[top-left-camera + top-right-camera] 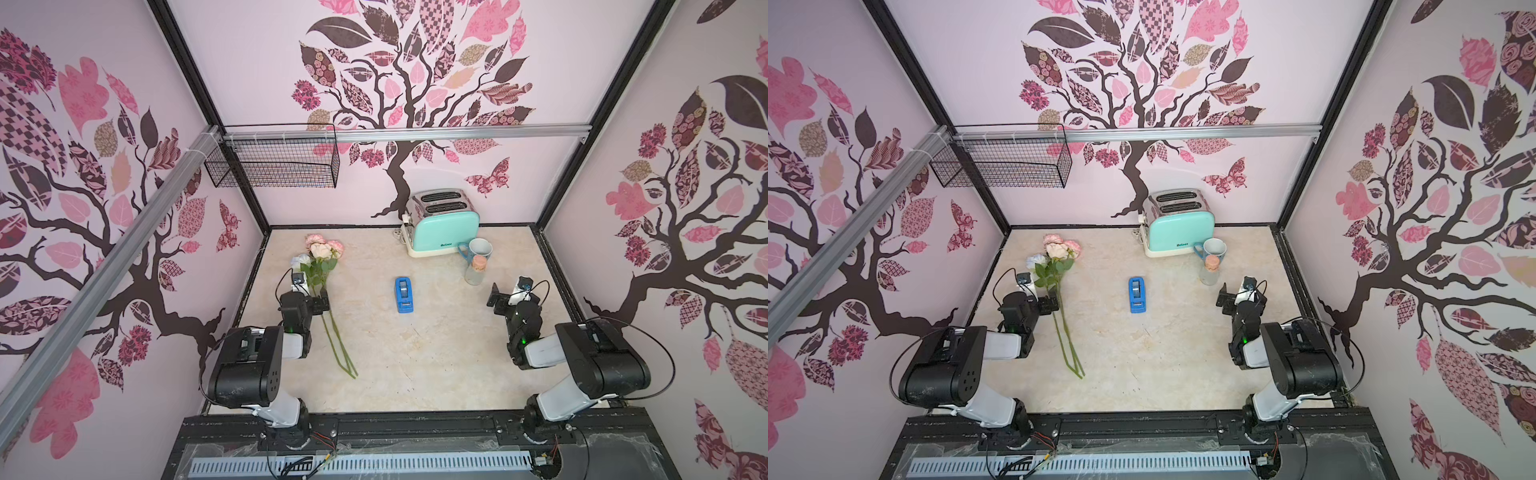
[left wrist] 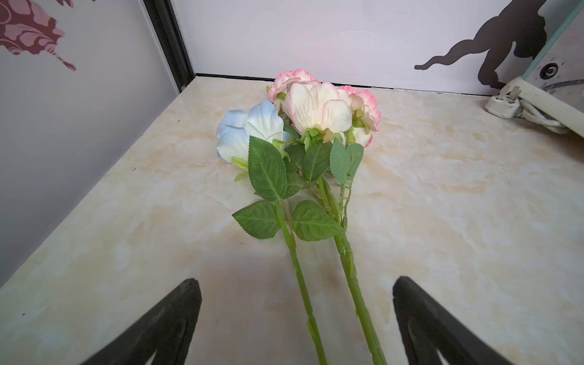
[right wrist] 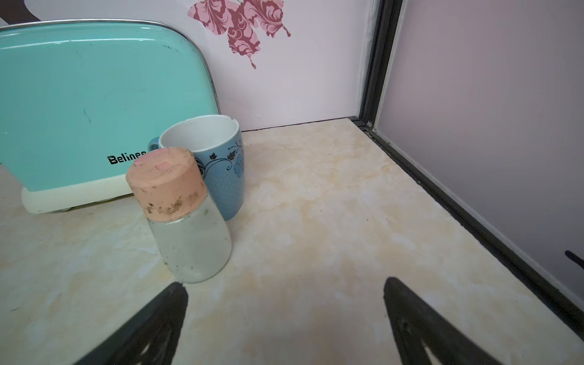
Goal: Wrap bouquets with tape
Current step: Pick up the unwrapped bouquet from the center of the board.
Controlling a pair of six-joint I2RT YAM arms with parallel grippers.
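Nothing is being wrapped yet: the bouquets [image 1: 319,270] are lying untaped, the tape [image 1: 404,295] sitting untouched nearby, the left gripper [image 2: 297,279] and right gripper [image 3: 284,282] both gaping wide, empty

Bouquets [image 1: 322,266]: pink, cream, white blooms, green stems, lying flat near left wall. Tape [image 1: 404,294]: blue dispenser, mid-table, well apart.

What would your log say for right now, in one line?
left claw: open over bouquet | right claw: open, empty, near jar | tape: untouched on table | wrapping: not begun
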